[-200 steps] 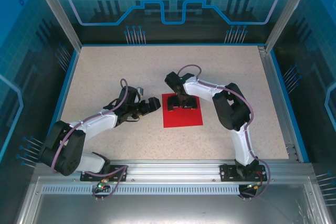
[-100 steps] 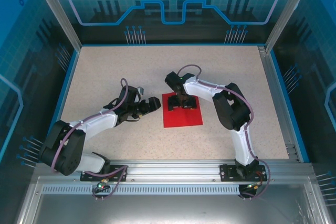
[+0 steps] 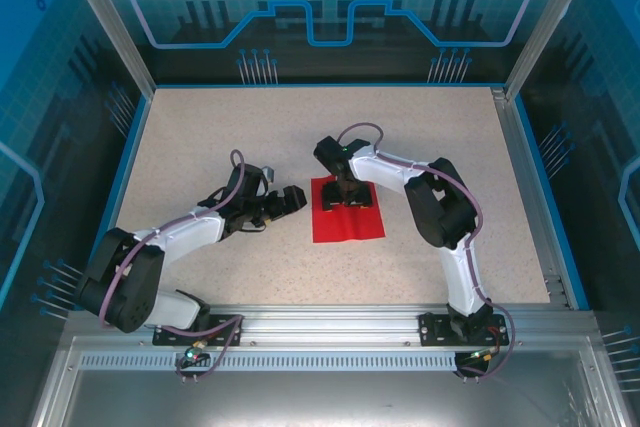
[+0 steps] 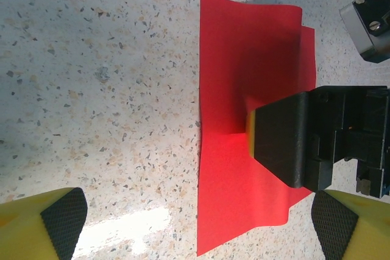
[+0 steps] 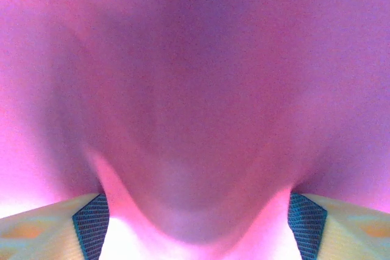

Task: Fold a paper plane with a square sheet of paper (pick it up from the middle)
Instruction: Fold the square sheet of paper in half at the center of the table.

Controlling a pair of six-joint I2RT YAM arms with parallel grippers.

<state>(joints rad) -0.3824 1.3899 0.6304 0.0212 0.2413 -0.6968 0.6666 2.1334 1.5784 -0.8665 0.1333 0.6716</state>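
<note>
The square sheet of paper (image 3: 350, 222) lies bright red on the speckled table, near the middle. My right gripper (image 3: 345, 194) points straight down onto the sheet's middle. Its pads (image 5: 91, 220) press on the paper (image 5: 195, 89), which bulges up between the wide-apart jaws. In the left wrist view one black right finger (image 4: 283, 138) pushes a small ridge into the sheet (image 4: 244, 77). My left gripper (image 3: 293, 199) hovers low just left of the paper, open and holding nothing, and its yellow fingertips (image 4: 61, 217) frame the sheet's near left edge.
The table (image 3: 200, 137) has blue-edged walls on three sides and an aluminium rail (image 3: 330, 322) along the near edge. Both arms reach in from that rail toward the centre.
The right jaws have drawn somewhat closer together on the sheet. The paper has bunched slightly, with its left edge pulled in a little. The left arm has stayed put.
</note>
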